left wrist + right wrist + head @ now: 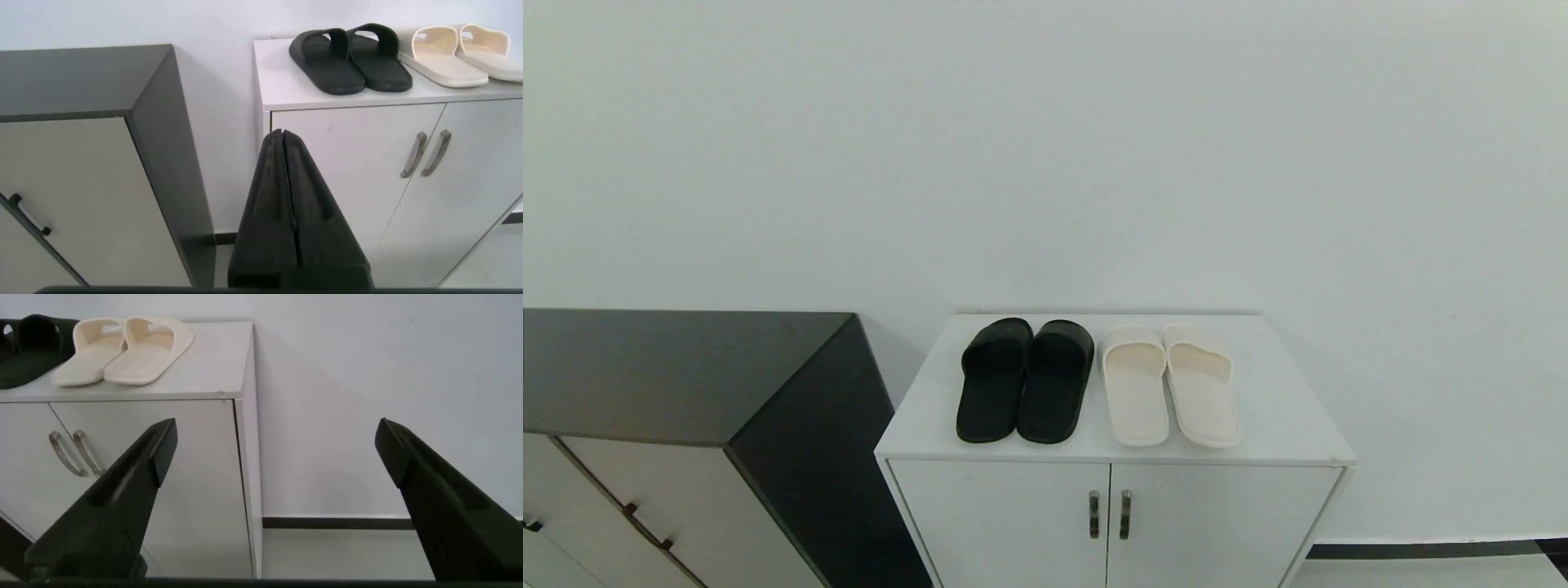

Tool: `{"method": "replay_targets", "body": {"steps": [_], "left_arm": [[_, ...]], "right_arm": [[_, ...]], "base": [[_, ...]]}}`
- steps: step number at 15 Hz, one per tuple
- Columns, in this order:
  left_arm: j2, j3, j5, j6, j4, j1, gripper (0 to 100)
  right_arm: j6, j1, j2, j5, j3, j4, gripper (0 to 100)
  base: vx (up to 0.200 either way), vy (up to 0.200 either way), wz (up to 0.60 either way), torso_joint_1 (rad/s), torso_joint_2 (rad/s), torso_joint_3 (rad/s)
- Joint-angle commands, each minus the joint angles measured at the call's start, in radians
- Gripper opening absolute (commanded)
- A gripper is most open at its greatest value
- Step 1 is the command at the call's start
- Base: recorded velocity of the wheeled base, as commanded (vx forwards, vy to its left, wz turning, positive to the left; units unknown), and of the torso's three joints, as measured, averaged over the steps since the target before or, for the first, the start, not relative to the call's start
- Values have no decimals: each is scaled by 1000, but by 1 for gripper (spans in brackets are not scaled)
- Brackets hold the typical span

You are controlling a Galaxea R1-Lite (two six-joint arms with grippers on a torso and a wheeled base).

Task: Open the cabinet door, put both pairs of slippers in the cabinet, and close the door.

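Note:
A white cabinet [1290, 408] stands against the wall with both doors shut; its two metal handles [1109, 514] meet at the middle. On its top lie a pair of black slippers [1023, 380] to the left and a pair of cream slippers [1172, 384] to the right, toes toward the wall. My left gripper [283, 139] is shut with nothing in it, in front of the cabinet's [343, 155] left side. My right gripper [278, 441] stands wide open and empty, off the cabinet's [221, 376] right front corner, above its top.
A dark cabinet [686, 367] of about the same height with light drawer fronts stands close to the left of the white one, a narrow gap between them. Bare white wall runs behind, with a dark skirting [1421, 549] and open floor to the right.

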Motion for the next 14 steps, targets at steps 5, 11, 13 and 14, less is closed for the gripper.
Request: {"method": "replay_targets", "body": {"steps": [5, 11, 13, 14], "left_arm": [[0, 0, 10, -3, 0, 0, 0], [0, 0, 9, -1, 0, 0, 0], [0, 0, 9, 0, 0, 0, 0], [0, 0, 7, 2, 0, 0, 0]], "right_arm": [[-66, -1, 1, -13, -3, -5, 100], [31, 1, 316, 33, -293, -16, 100], [34, 11, 552, 99, -291, -96, 100], [39, 39, 676, 101, -291, -209, 100]], "base": [[0, 0, 0, 0, 0, 0], [0, 0, 0, 0, 0, 0], [0, 0, 0, 0, 0, 0], [0, 0, 0, 0, 0, 0]]}}
